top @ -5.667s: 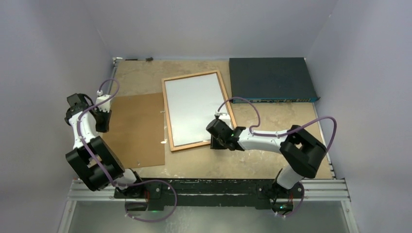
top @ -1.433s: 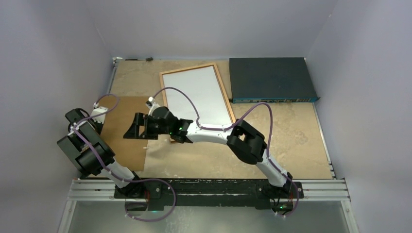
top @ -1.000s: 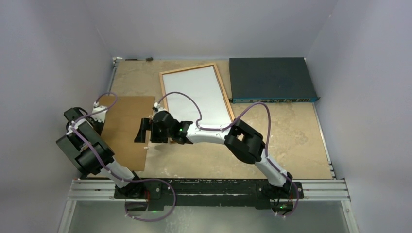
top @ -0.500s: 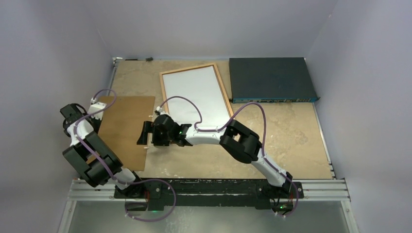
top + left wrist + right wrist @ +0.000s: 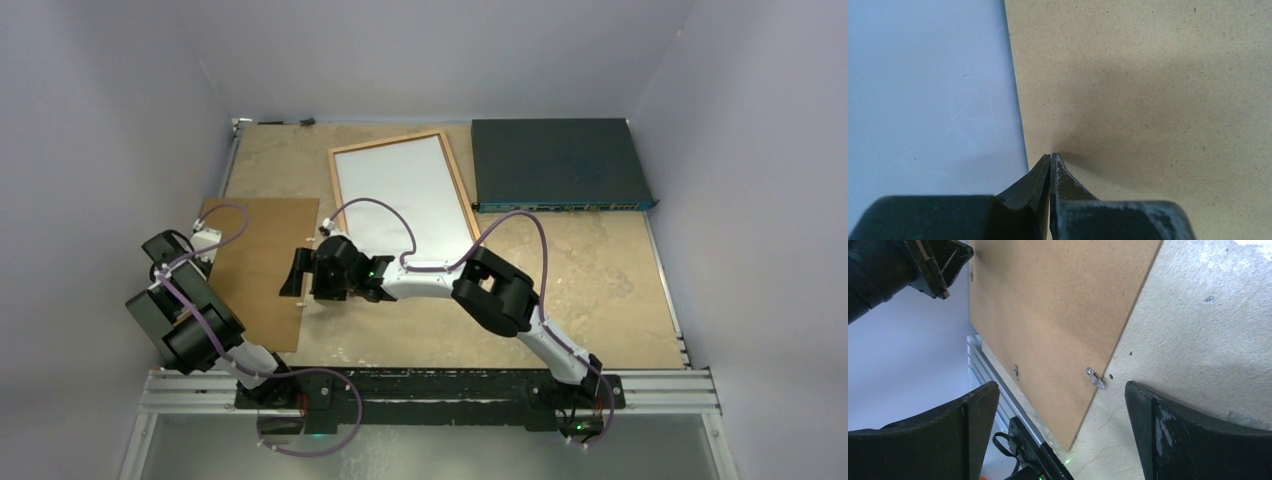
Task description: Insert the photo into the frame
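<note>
The frame (image 5: pixel 461 190), thin orange-brown wood, lies flat at the back centre of the table. The photo (image 5: pixel 400 195) fills it, plain white side up. A brown backing board (image 5: pixel 255 270) lies left of the frame. My right gripper (image 5: pixel 293 273) hangs open over the board's right edge, nothing between its fingers (image 5: pixel 1193 430); a small metal clip (image 5: pixel 1094 377) on that edge shows between them. My left gripper (image 5: pixel 207 250) is shut and empty at the board's left edge, its fingertips (image 5: pixel 1051 157) pressed together just above the board (image 5: pixel 1148 100).
A dark blue flat box (image 5: pixel 560 165) sits at the back right, beside the frame. Pale walls close in the table on three sides, the left wall (image 5: pixel 923 90) right beside the board. A metal rail (image 5: pixel 430 385) runs along the near edge.
Over several seconds the frame slid toward the back and my right arm swung left to the board. In the last second the left wrist shifted slightly toward the board; the right gripper moved only slightly.
</note>
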`<action>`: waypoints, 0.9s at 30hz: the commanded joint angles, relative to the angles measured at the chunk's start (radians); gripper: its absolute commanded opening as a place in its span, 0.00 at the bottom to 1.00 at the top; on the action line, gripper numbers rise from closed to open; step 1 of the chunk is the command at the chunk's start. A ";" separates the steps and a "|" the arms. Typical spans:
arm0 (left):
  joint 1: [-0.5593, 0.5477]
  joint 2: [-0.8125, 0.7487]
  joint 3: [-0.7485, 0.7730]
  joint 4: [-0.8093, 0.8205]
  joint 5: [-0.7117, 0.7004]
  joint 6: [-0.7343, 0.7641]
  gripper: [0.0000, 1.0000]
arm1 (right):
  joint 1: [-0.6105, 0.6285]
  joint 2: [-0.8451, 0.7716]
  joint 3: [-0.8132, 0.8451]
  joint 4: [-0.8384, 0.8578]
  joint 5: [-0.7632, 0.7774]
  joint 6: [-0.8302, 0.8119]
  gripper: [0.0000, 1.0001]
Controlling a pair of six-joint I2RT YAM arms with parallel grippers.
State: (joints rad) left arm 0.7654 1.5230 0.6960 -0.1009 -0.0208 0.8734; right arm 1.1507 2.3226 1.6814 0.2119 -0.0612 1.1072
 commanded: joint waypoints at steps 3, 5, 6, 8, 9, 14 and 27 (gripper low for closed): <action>-0.003 -0.012 -0.035 0.122 -0.021 0.004 0.00 | -0.004 0.022 0.023 0.034 0.025 0.029 0.99; -0.003 -0.013 -0.052 0.157 -0.032 0.012 0.00 | -0.003 0.032 0.033 0.029 0.020 0.030 0.99; -0.003 -0.014 -0.059 0.175 -0.039 0.015 0.00 | -0.003 0.035 0.036 0.030 0.019 0.030 0.99; -0.003 -0.018 -0.072 0.210 -0.054 0.018 0.00 | -0.003 0.037 0.036 0.033 0.014 0.033 0.99; -0.003 -0.020 -0.076 0.217 -0.054 0.020 0.00 | -0.003 0.038 0.036 0.035 0.013 0.033 0.99; -0.004 0.012 -0.083 0.219 -0.058 0.023 0.00 | -0.003 0.053 0.049 0.038 0.002 0.040 0.99; -0.010 0.049 -0.098 0.109 0.044 0.049 0.00 | -0.003 0.074 0.043 0.061 -0.032 0.082 0.99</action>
State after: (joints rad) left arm 0.7631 1.5440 0.6189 0.0807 -0.0631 0.9096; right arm 1.1507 2.3745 1.7149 0.2779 -0.0757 1.1652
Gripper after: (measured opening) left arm 0.002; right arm 0.986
